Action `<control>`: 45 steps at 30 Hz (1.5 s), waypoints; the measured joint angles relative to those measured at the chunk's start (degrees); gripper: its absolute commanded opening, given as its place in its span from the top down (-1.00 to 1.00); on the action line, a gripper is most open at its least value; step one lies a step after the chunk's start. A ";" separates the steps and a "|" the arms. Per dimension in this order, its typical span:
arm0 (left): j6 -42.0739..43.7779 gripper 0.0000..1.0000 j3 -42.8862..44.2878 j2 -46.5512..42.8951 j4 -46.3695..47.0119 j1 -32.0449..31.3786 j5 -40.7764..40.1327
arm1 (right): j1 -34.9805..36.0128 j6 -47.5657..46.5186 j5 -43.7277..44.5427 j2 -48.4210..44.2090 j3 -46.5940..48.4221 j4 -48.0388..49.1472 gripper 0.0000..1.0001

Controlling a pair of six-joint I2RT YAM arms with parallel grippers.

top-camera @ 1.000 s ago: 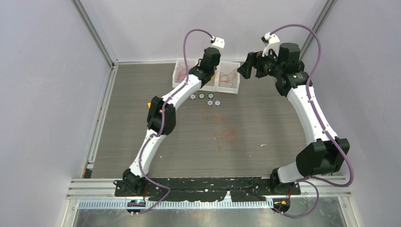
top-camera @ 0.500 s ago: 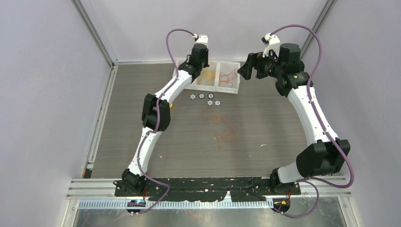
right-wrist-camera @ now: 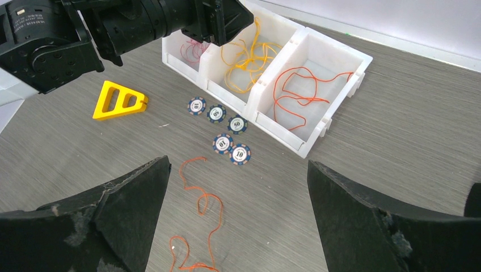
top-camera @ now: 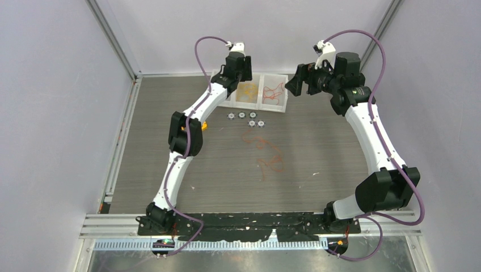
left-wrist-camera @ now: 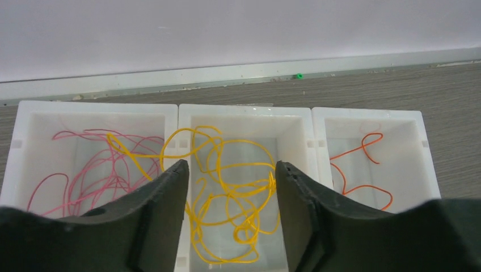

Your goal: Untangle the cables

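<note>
At twelve o'clock a tray (top-camera: 286,92) holds yellow cables (top-camera: 248,90) and orange cables (top-camera: 273,90), with chips (top-camera: 247,118) just in front. Loose cables (top-camera: 268,154) lie mid-table. The left arm (top-camera: 187,133) reaches the tray at eleven; the right arm (top-camera: 363,122) hangs at one.

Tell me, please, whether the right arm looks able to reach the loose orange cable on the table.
Probably yes. The right gripper hangs open above the table, the orange cable lies in the open below it, apart from the poker chips, and the left arm is over the bins.
</note>
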 measured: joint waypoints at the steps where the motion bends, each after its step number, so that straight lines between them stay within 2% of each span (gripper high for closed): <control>1: 0.17 -0.28 -0.26 -0.09 0.09 -0.09 -0.02 | 0.00 -0.44 -0.04 0.00 0.00 -0.33 -0.94; 3: 0.55 -0.42 -1.44 -0.74 0.04 -0.15 -0.11 | -0.09 -1.75 -0.39 0.00 0.00 -1.57 -0.94; 6: 2.36 -0.89 -5.68 -3.89 -0.81 -0.20 0.09 | -0.42 -5.99 -1.81 0.00 0.02 -5.73 -0.92; 7: 2.93 -0.98 -7.52 -5.44 -0.92 -0.20 0.57 | -0.48 -7.37 -2.32 0.02 0.02 -7.21 -0.92; 11: 6.01 -0.99 -23.82 -19.63 1.25 -0.20 5.38 | -0.68 -16.28 -4.79 0.11 -1.51 -14.29 -0.90; 14: 7.39 -0.99 -33.16 -31.74 2.56 0.07 8.28 | -0.50 -21.79 -5.79 -0.15 -7.13 -17.29 -0.82; 18: 7.08 -0.99 -34.91 -43.08 2.38 1.25 12.41 | 1.75 -24.17 -5.01 1.07 -12.41 -19.63 -0.78; 22: 4.07 -0.99 -40.41 -51.47 2.16 5.11 17.38 | 6.56 -22.80 -3.32 3.56 -11.58 -15.19 -0.71; 25: 2.93 -0.99 -45.99 -55.28 0.98 8.07 21.14 | 10.21 -20.59 -1.86 8.83 -4.74 -12.07 -0.67; 29: 3.89 -0.99 -50.88 -57.13 -3.02 10.16 25.31 | 14.10 -17.62 -0.11 21.77 11.82 -6.03 -0.59; 37: 4.90 -0.99 -53.09 -59.60 -7.37 15.04 28.76 | 17.29 -17.27 7.67 48.72 43.08 -1.16 -0.59; 39: 4.74 -0.99 -53.42 -60.13 -7.43 16.35 28.81 | 17.31 -17.27 8.96 53.40 47.15 0.50 -0.59; 45: 4.50 -0.99 -55.56 -61.05 -8.22 19.15 28.87 | 17.53 -16.50 10.67 57.44 47.12 7.17 -0.48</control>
